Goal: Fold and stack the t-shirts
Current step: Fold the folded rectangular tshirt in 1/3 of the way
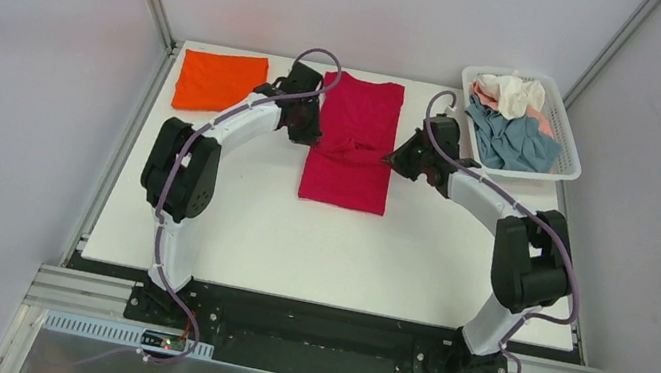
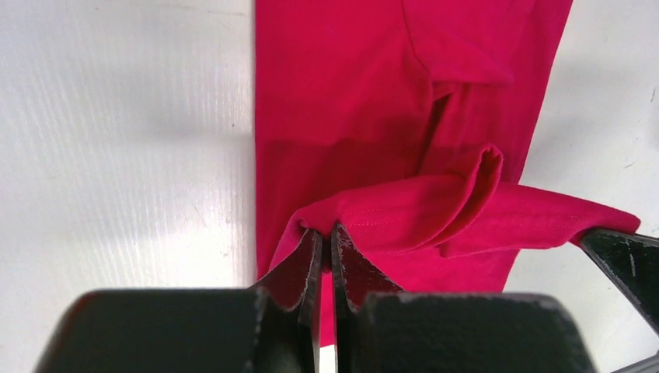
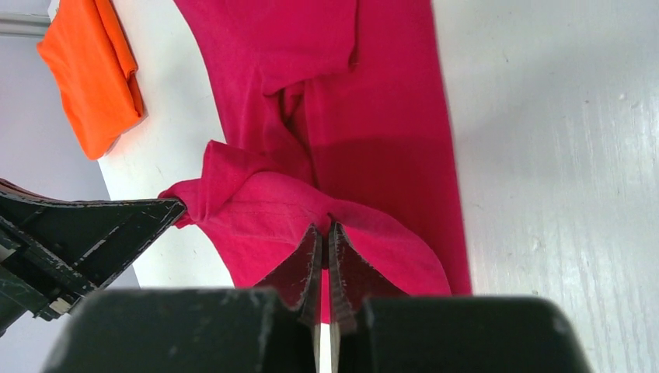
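The crimson red t-shirt (image 1: 352,140) lies as a long strip in the middle of the table. My left gripper (image 1: 308,132) is shut on the left corner of a lifted edge of it (image 2: 373,221). My right gripper (image 1: 396,154) is shut on the right corner of the same edge (image 3: 256,217). The held edge hangs between the grippers above the middle of the shirt. The bright orange t-shirt (image 1: 218,79) lies folded at the far left of the table; it also shows in the right wrist view (image 3: 93,70).
A white slatted basket (image 1: 568,145) stands at the far right with grey-blue (image 1: 514,141), cream (image 1: 516,93) and pale pink shirts bunched inside. Metal frame posts rise at the table's far corners.
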`<state>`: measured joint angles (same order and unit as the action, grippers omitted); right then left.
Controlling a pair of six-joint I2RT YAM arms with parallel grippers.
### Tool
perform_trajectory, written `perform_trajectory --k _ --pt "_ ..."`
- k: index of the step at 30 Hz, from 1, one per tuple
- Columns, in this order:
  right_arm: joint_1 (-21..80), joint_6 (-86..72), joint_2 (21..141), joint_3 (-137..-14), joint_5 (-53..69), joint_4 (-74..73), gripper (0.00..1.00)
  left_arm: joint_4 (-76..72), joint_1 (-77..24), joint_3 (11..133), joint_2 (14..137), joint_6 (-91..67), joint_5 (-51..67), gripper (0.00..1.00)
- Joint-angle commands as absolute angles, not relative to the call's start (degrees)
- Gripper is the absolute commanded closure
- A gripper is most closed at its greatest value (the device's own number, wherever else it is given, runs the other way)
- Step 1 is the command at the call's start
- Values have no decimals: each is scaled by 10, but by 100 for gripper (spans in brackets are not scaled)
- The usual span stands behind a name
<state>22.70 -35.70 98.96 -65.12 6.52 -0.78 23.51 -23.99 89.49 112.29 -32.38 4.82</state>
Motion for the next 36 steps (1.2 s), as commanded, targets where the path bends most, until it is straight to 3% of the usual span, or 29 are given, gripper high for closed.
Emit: perform_trajectory --k 1,12,16,18,19,21,23,27,36 --pt "217 -351 1005 -682 73 24 100 251 -229 933 1147 -319 75 100" --pt "208 -369 1043 -690 60 34 100 268 -221 973 1203 -321 87 96" --pt "205 -365 1063 -715 69 18 93 275 -217 975 1201 -325 67 86" --pt "202 -361 1072 -732 77 5 82 280 -215 975 1194 -326 64 69" --pt "201 -360 1072 -738 76 3 72 281 -215 974 1188 -326 63 51" --pt "201 -354 1064 -745 71 -16 45 284 -214 969 1171 -325 58 29" --pt "201 -351 1045 -737 68 -22 28 284 -214 954 1146 -327 55 5" --pt "208 -344 992 -692 79 -23 6 283 -214 899 1085 -341 40 1" --pt "284 -299 1021 -694 188 -25 1 283 -214 687 914 -380 -34 1"
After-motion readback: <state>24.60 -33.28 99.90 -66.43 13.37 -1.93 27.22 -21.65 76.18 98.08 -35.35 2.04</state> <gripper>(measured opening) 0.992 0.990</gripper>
